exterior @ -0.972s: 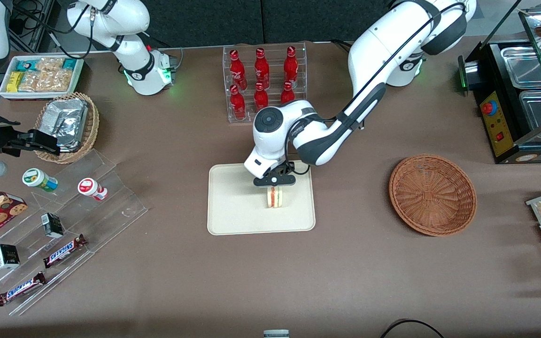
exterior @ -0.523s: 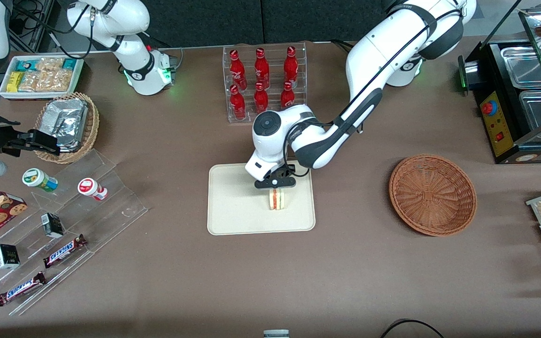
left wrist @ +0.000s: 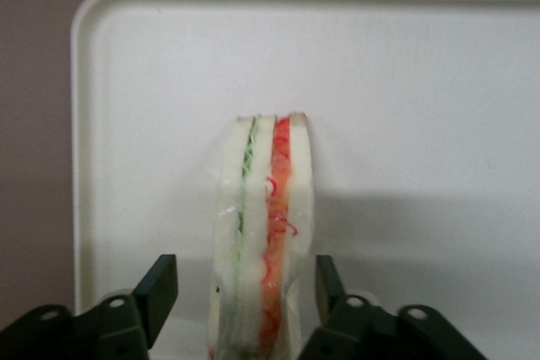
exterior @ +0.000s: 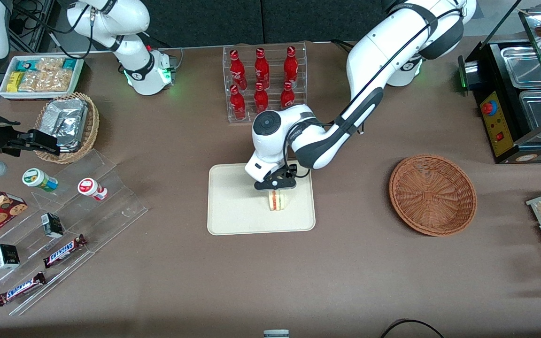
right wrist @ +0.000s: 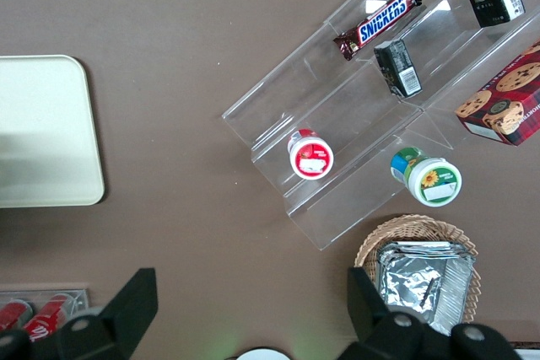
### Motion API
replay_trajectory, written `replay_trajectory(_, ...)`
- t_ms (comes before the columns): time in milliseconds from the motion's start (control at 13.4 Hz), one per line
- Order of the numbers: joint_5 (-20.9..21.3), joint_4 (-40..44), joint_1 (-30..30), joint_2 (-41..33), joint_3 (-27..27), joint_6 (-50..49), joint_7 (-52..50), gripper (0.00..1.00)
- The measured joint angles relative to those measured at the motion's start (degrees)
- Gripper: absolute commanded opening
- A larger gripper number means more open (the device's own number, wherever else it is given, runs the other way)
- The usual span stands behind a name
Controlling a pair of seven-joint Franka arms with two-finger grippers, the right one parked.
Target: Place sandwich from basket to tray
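Observation:
The sandwich [exterior: 278, 201] [left wrist: 261, 233] stands on its edge on the cream tray [exterior: 233, 206] [left wrist: 422, 82], with red-orange and green filling stripes facing up. My left gripper [exterior: 275, 187] [left wrist: 245, 274] hangs just above it and is open. One black finger [left wrist: 162, 280] stands on each side of the sandwich, with a small gap between each finger and the bread. The reddish-brown wicker basket [exterior: 432, 194] lies toward the working arm's end of the table with nothing in it. A corner of the tray [right wrist: 42, 124] also shows in the right wrist view.
A clear rack of red bottles [exterior: 263, 80] stands farther from the front camera than the tray. A tan wicker basket of foil packets [exterior: 66, 126], a white snack bin [exterior: 40, 75] and an acrylic shelf with snacks [exterior: 64, 220] lie toward the parked arm's end. A black food warmer [exterior: 524, 94] stands past the basket.
The gripper and sandwich have shifted slightly nearer to the front camera over the tray. The working arm's elbow has shifted a little.

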Motion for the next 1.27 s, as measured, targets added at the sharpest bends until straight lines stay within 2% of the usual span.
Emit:
replay_trajectory(449, -2.2, 12.5, 0.0, -7.3, -0.3, -20.1, -0.5, 0.99)
replay_trajectory(673, -5.0, 14.4, 0.9, -12.6, 0.0, -26.9, -0.5, 0.99)
replay_trajectory(897, -10.4, 14.7, 6.8, -19.8, 0.1, -32.1, 1.1, 0.99)
replay_trajectory(1271, -20.1, 12.3, 19.2, -31.8, 0.3, -39.0, 13.7, 0.99)
